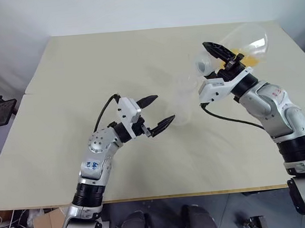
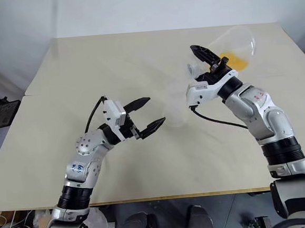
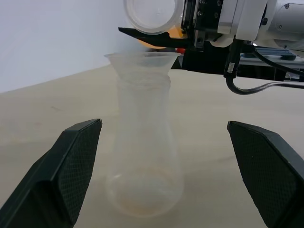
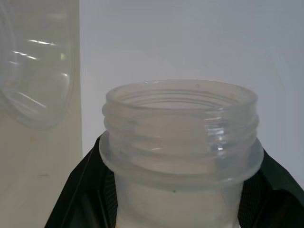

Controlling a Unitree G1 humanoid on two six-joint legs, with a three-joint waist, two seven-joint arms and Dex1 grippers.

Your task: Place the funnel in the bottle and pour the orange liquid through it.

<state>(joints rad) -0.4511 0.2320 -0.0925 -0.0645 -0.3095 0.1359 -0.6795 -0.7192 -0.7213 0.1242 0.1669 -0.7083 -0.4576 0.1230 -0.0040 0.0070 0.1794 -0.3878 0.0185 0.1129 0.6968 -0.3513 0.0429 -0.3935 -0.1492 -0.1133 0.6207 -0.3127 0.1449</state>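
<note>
1. The bottle (image 3: pixel 145 156) stands upright on the beige table (image 1: pixel 86 71), roughly at its middle, and I take it as my landmark
2. The funnel (image 3: pixel 142 61) sits in the bottle's neck, its cone flaring just above the rim
3. Nothing else stands near the bottle on the table; a faint orange tint shows at the bottle's base
4. My left gripper (image 1: pixel 155 114) hovers just beside the bottle, on my left of it, jaws spread wide with one finger to either side of it and touching nothing
5. My right gripper (image 1: pixel 223 55) is above and beyond the bottle, on my right of it, jaws clamped on the threaded neck of a round clear flask (image 1: pixel 247 43)
6. The flask is tipped over on its side, its open mouth (image 3: pixel 152 16) hanging just above the funnel's rim
7. The orange liquid (image 1: pixel 248 59) pools in the flask's belly, up and away from the bottle; I cannot tell whether any is running out
</note>
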